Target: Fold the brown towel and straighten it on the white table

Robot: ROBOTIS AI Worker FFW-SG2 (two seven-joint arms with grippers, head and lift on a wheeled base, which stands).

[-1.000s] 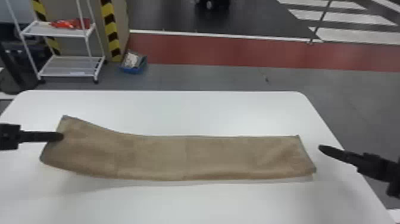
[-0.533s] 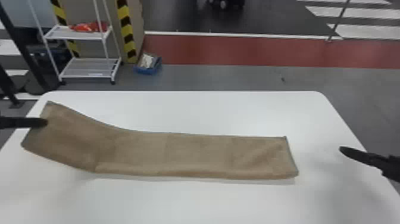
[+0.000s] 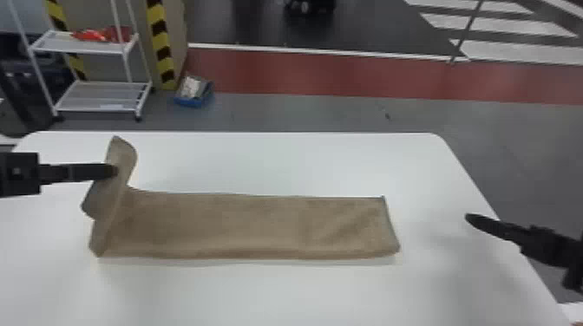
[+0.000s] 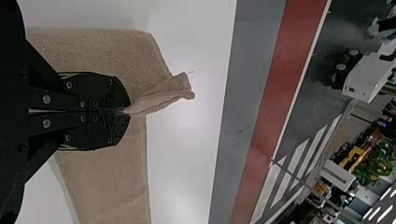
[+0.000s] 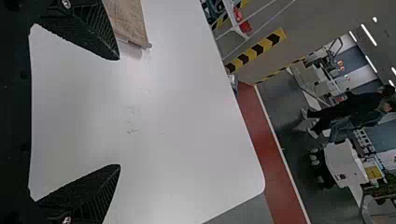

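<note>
The brown towel (image 3: 243, 225) lay in a long strip on the white table (image 3: 303, 295), its left end raised and buckled where the left gripper (image 4: 127, 112) pinched a gathered ridge of cloth between closed fingers. The right gripper (image 5: 119, 112) was apart from the towel's right end, its fingers spread and empty. The cloth looked light, soft and limp, its nap more likely to catch than slip, and hardly fragile. Held at one point, it would probably sag and twist; the end corners promised a squarer hold.
</note>
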